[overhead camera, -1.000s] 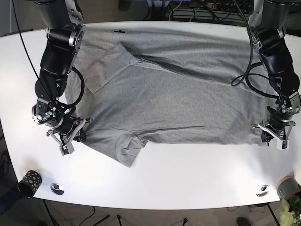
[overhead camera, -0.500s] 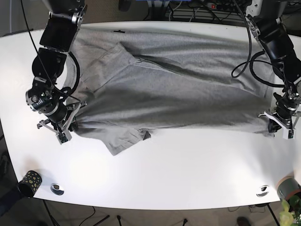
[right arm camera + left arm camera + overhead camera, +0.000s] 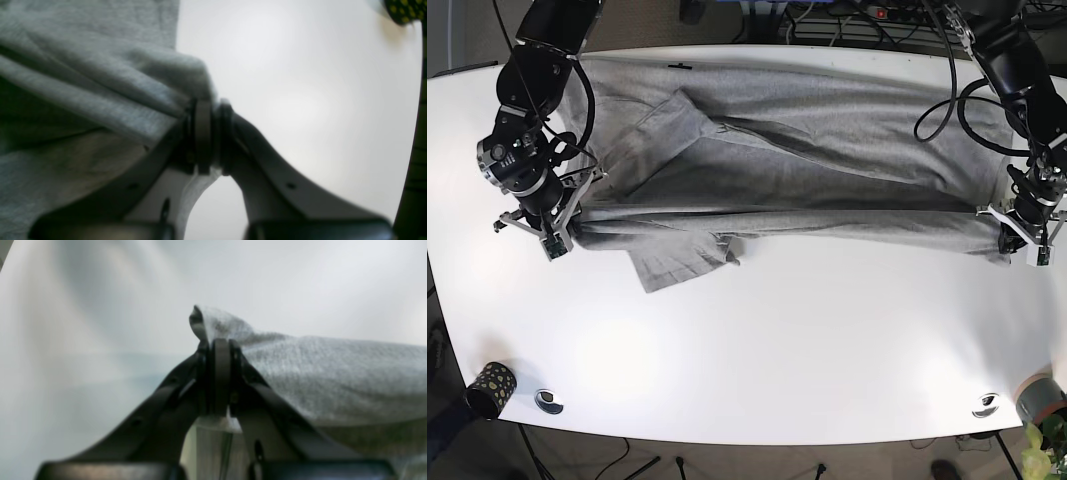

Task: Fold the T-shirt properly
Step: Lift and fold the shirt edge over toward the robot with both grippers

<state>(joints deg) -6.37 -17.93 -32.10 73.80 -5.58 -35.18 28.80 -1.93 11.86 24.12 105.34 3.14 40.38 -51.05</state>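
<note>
With my left gripper [image 3: 1024,232] and right gripper [image 3: 551,233] each pinching a near corner of the T-shirt [image 3: 807,160] spread along the tabletop [image 3: 807,350] far edge, I judge the lengthwise fold underway, requiring level carry farther.

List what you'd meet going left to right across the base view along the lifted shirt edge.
Right gripper pinching the grey cotton T-shirt → drooping sleeve flap → long lifted shirt edge → left gripper pinching the other corner.
</note>
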